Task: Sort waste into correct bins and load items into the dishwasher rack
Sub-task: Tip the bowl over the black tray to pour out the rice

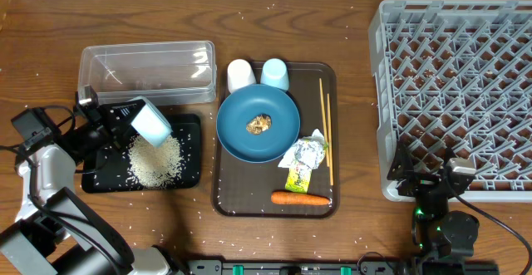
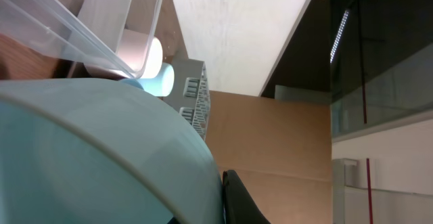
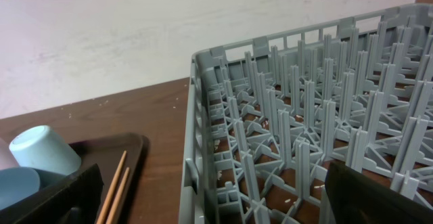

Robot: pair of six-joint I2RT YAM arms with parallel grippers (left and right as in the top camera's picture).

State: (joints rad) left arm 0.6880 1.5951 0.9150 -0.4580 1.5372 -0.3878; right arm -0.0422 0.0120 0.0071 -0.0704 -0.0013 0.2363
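My left gripper (image 1: 126,119) is shut on the rim of a small light-blue cup (image 1: 152,120), tipped on its side over the black tray (image 1: 193,127). A heap of rice (image 1: 155,160) lies in that tray. In the left wrist view the cup (image 2: 101,156) fills the lower left against one finger (image 2: 240,200). The blue plate (image 1: 278,138) carries a brown food lump (image 1: 259,124). Beside it are the white cup (image 1: 241,74), other light-blue cup (image 1: 275,73), chopsticks (image 1: 326,130), wrapper (image 1: 303,157) and carrot (image 1: 299,198). My right gripper (image 1: 426,175) stands open at the rack's (image 1: 457,92) front-left corner.
The clear tub (image 1: 148,69) stands behind the black tray. A brown serving tray (image 1: 229,196) holds the plate, cups and waste. Loose rice grains are scattered on the wooden table. In the right wrist view the rack wall (image 3: 196,149) stands between the fingers, chopsticks (image 3: 115,183) to the left.
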